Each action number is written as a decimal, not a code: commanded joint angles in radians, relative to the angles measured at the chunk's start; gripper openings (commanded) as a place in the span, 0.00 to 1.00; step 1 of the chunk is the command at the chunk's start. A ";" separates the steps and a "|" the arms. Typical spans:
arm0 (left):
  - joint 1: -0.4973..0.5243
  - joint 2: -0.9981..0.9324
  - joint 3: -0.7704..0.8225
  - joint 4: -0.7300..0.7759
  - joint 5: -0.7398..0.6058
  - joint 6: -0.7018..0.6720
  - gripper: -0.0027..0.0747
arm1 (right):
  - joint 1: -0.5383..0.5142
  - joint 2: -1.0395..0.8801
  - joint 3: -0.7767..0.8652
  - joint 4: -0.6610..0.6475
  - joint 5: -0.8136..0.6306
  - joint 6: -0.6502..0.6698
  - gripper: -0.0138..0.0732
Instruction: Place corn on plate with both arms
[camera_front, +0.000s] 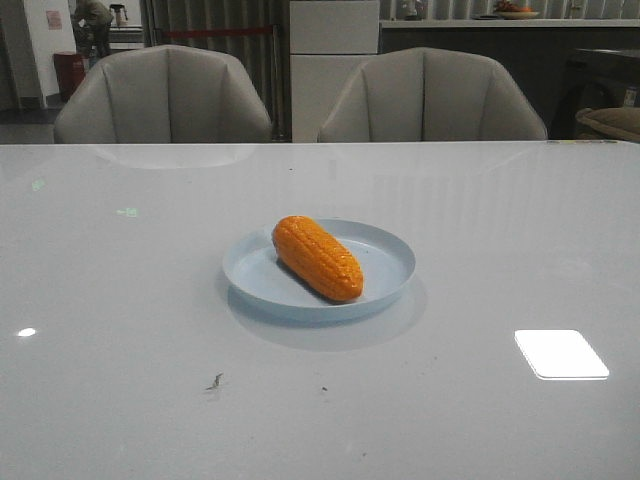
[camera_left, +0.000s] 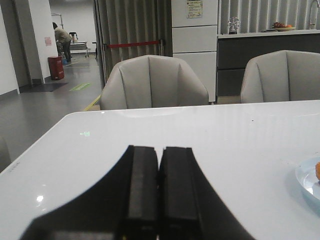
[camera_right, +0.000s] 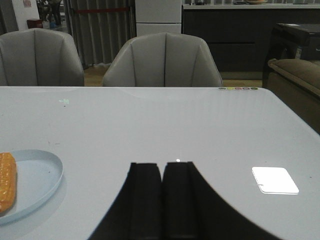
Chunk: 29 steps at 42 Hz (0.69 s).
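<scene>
Front camera faces the plate; both low wrist cameras catch its edge.

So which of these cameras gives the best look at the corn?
The front view. There the whole corn lies in plain sight on the plate, kernels and all. The right wrist view catches only part of it at the picture's edge, and the left wrist view just an orange sliver.

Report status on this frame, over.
Left gripper shut, empty. Right gripper shut, empty. Corn lying on plate. Nothing obstructing.
</scene>
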 joint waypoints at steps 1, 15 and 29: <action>-0.006 -0.008 0.002 -0.002 -0.081 0.002 0.15 | 0.026 -0.104 0.076 -0.008 -0.109 -0.006 0.24; -0.006 -0.007 0.002 -0.002 -0.081 0.002 0.15 | 0.053 -0.197 0.091 -0.008 0.109 -0.006 0.24; -0.006 -0.007 0.002 -0.002 -0.081 0.002 0.15 | 0.053 -0.197 0.091 -0.008 0.109 -0.006 0.24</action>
